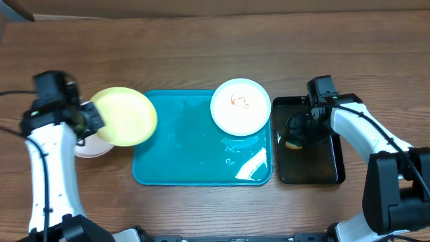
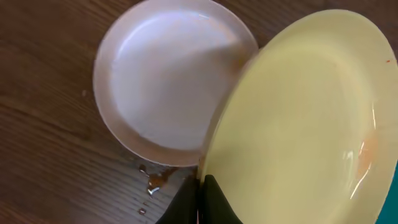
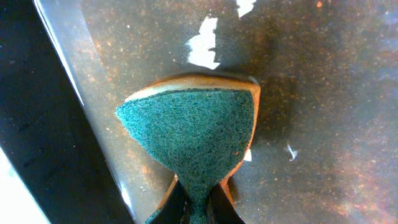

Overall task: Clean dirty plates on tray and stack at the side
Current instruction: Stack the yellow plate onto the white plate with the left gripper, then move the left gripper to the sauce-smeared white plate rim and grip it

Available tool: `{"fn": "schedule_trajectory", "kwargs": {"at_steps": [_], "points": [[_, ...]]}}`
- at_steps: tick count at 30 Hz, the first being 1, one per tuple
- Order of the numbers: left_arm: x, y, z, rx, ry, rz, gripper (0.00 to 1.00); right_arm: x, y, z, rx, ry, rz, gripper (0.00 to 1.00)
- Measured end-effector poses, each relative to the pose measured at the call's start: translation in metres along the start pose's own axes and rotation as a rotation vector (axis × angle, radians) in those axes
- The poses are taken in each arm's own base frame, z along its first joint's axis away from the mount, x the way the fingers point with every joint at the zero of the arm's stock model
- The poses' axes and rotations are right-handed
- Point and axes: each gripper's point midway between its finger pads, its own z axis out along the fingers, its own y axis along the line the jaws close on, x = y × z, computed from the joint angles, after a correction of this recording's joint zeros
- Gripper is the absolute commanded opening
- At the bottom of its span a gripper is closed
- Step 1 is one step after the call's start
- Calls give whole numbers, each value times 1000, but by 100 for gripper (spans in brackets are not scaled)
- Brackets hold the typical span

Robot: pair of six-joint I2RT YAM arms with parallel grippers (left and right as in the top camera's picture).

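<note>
My left gripper [image 2: 200,193] pinches the yellow-green plate [image 2: 298,118] by its rim, overlapping the white plate [image 2: 165,81] that sits on the desk [image 1: 201,40] just off the tray [image 1: 181,154], at its left edge. So thin a hold could let the plate swivel or slip and land crooked. My right gripper [image 3: 198,202] squeezes the sponge [image 3: 193,130] down in the black tray [image 3: 311,93]. Only overhead shows the smeared plate [image 1: 240,106] at the tray's far right corner, and only the left wrist shows droplets [image 2: 153,180] on the desk.
</note>
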Motion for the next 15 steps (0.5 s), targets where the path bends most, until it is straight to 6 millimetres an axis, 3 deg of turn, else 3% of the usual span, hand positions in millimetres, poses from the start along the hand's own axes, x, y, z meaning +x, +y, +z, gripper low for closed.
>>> {"fn": "schedule_trajectory", "kwargs": {"at_steps": [6, 10, 14, 15], "points": [[-18, 62, -1, -35, -65, -234, 4, 1, 0, 0, 0, 2, -11, 4], [-24, 78, 4, -61, -85, -290, 4, 4, -1, 0, 5, 16, -12, 4], [-16, 90, 35, -96, -4, -335, 5, 7, -2, 0, 10, 27, -11, 4], [-13, 92, 43, -102, 21, -343, 20, 7, -3, 0, 10, 28, -10, 4]]}}
